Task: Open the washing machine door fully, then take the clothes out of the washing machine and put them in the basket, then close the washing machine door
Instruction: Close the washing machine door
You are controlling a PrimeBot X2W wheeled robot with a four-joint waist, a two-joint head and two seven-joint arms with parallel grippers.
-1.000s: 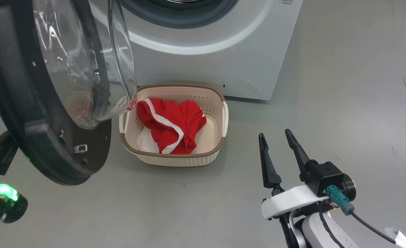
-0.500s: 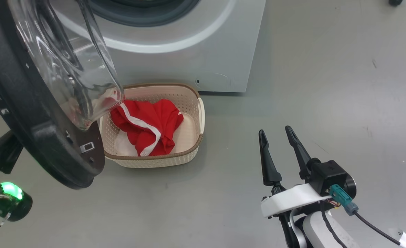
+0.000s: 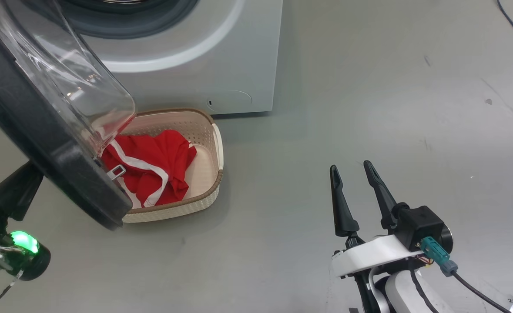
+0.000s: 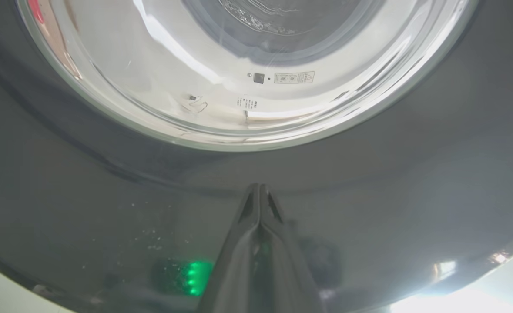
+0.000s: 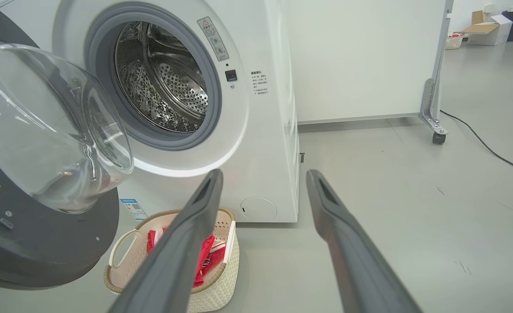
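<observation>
My left gripper (image 4: 259, 189) has its two dark fingers pressed together with nothing between them, tips right at the glossy black rim of the washing machine door (image 4: 108, 195); I cannot tell whether they touch it. My right gripper (image 3: 350, 167) stands wide apart and empty above the grey floor (image 3: 369, 87), well to the right of the washing machine (image 5: 265, 143). The door hangs open to the left of the machine's mouth. Its bulging clear glass bowl (image 5: 43, 126) catches the light. My right wrist view shows the perforated steel drum (image 5: 169, 87) and the grey rubber seal (image 5: 212, 87) round it, a warning sticker (image 5: 212, 32) and small print too fine to read, a blue label (image 5: 131, 209) and a round cover (image 5: 258, 208) low on the white front. The basket (image 3: 215, 143), cream perforated plastic with a brown woven-look rim, sits on the floor just before the machine, partly under the door. The clothes (image 3: 160, 156), crumpled red cloth with white trim over a white piece, lie in it.
</observation>
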